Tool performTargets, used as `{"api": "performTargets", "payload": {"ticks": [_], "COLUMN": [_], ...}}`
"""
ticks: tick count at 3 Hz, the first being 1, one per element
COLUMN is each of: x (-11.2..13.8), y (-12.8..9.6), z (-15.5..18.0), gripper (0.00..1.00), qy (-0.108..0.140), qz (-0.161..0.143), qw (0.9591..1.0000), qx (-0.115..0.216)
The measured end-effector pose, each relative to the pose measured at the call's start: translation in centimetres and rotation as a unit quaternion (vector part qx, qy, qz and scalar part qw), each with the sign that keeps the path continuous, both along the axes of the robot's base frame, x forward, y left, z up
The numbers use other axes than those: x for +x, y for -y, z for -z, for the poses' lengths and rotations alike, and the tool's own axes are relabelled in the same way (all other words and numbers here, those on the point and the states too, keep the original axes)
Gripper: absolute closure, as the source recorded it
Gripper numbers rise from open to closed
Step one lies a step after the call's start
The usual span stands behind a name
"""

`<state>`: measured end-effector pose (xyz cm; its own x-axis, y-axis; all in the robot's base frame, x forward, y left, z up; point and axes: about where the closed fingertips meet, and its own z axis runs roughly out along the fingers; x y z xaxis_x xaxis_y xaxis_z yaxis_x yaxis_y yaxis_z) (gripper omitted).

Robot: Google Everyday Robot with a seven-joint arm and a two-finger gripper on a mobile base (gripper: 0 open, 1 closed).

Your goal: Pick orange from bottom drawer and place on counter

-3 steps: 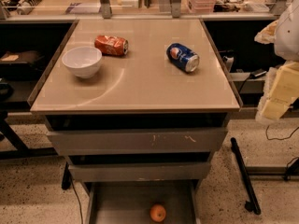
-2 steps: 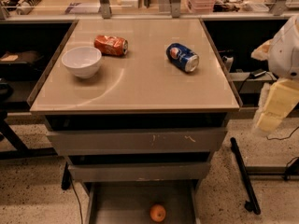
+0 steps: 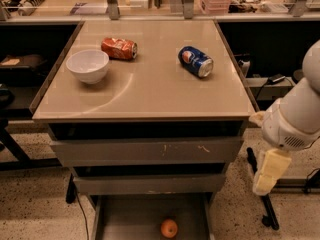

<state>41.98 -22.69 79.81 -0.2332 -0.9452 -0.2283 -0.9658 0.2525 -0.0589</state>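
The gripper (image 3: 270, 173) hung past the counter's (image 3: 150, 90) front right corner, its grip I couldn't tell; next it had to drop to the orange (image 3: 169, 228) in the bottom drawer (image 3: 129, 219)

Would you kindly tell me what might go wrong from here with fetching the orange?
The tool hangs right of the cabinet, well above the orange; reaching in, it might clip the upper drawers above the bottom drawer. The round orange may roll away when nudged. On the counter, it could bump the bowl or lying cans.
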Motion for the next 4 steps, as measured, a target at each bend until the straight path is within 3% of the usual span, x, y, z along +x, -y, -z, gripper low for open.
{"api": "performTargets", "payload": {"ticks": [1,3,4], "x": [-1.9,-4.8,-4.8], "y": [-0.3,-1.5,-1.5], "z": [7.1,18.4,18.4], "gripper": [0.00,0.00,0.00], "qy": [-0.015,-0.034,-0.034], "qz": [-0.036,-0.104,-0.104], "qw": [0.9990,0.9918,0.9918], "qx": [0.020,0.065,0.065]}}
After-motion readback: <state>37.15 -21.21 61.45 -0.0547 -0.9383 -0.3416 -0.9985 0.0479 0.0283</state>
